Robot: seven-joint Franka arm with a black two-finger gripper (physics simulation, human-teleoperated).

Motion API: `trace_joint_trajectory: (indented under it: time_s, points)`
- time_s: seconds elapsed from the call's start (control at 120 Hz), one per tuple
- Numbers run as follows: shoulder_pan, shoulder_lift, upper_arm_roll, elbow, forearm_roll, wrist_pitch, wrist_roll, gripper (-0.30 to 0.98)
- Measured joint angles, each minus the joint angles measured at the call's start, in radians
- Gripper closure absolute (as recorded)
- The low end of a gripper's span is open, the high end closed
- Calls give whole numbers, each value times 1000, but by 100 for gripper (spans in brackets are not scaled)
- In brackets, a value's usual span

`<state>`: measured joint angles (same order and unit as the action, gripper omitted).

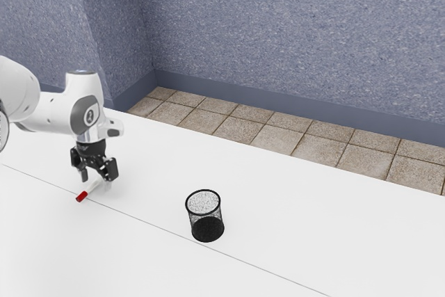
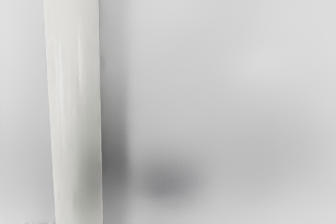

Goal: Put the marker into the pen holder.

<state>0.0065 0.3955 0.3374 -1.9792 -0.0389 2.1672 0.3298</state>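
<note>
Hanging low over the table [image 1: 292, 213], the jaws stand well apart in the exterior view and have hold of nothing. The marker [image 1: 92, 187] lies flat on the table just under them, its red end [image 1: 82, 196] sticking out on the near side. The pen holder [image 1: 206, 231] stands upright, well apart from the marker, toward the exterior view's right. The step in hand looks to be lining up the grasp. If the jaws come down off line, one tip could land on the barrel instead of beside it, pinning the marker or setting it rolling. Closing too high could pinch only the top of the round barrel and squeeze it loose. Later, a marker carried flat or too low could catch the holder's rim [image 1: 186, 204] and tip the holder over, so the marker will probably need turning on end first.

In the wrist view, the pale barrel [image 2: 73, 98] runs close by the camera, with a soft shadow [image 2: 114, 145] alongside. It sits away from the middle of the camera's aim, though whether it is centred between the jaws I cannot tell. If it is not, closing could shove it sideways or skew it, and a skewed grip would make the drop into the holder harder.
</note>
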Motion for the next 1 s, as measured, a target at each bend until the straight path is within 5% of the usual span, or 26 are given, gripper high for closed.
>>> trace_joint_trajectory:
  time_s: [0.3,1.0]
  points:
    - [18,54,-1,72,-2,1,36,25]
    - [42,118,-8,130,-57,86,140,37]
